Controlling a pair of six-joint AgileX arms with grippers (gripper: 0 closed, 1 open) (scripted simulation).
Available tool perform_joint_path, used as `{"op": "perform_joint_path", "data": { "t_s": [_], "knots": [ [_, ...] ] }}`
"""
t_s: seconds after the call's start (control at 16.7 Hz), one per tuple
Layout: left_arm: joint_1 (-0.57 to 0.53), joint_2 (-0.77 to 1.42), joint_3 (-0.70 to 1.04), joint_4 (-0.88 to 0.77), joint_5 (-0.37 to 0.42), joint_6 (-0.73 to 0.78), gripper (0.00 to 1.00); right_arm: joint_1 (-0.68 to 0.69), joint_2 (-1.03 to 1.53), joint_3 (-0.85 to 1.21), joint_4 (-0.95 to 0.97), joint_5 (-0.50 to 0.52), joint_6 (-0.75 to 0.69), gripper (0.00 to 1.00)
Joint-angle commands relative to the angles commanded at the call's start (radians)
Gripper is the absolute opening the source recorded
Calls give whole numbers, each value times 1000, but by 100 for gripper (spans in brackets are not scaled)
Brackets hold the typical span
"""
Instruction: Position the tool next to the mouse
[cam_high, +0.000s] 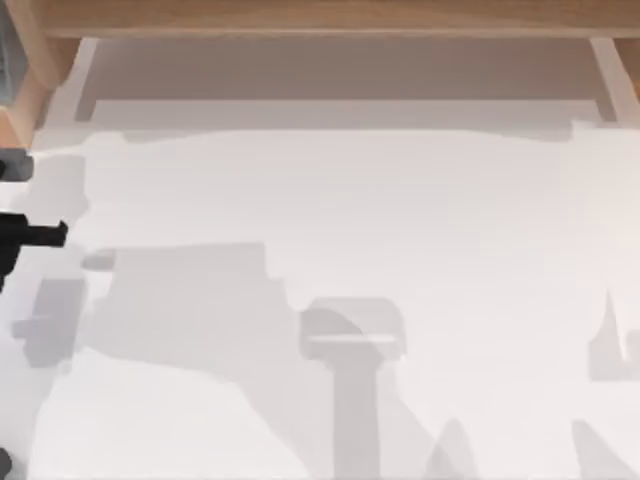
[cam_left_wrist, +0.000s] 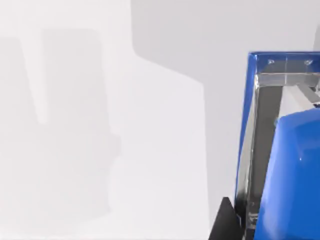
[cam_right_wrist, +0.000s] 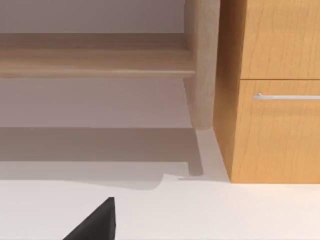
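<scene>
Left arm's black gripper (cam_high: 40, 235) at table's far left edge; right arm parked. Bright blue glossy tool with clear metal-edged part (cam_left_wrist: 285, 165) looms close at left wrist camera; cannot tell whether clenched. You confirm grasp first, locate mouse, then lower tool beside it onto white table (cam_high: 400, 220) gently

Glossy blue tool (cam_left_wrist: 295, 175) (metal trim); matt wood cabinet (cam_right_wrist: 270, 50).

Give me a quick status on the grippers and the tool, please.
Left gripper at table's left edge. Bright blue tool close by it in left wrist view; grasp not discernible. Right gripper's fingertip faces a wooden cabinet. No obstruction seen.
</scene>
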Motion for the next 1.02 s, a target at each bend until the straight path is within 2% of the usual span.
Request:
{"op": "perform_joint_path", "data": {
  "t_s": [0.36, 0.78, 1.02],
  "knots": [
    [-13, -4, -4, 10, 6, 9, 0, 0, 0, 0, 0, 0, 0, 100],
    [-71, -22, -13, 95, 56, 61, 0, 0, 0, 0, 0, 0, 0, 100],
    [-76, -25, -14, 130, 58, 69, 0, 0, 0, 0, 0, 0, 0, 100]
  ]
}}
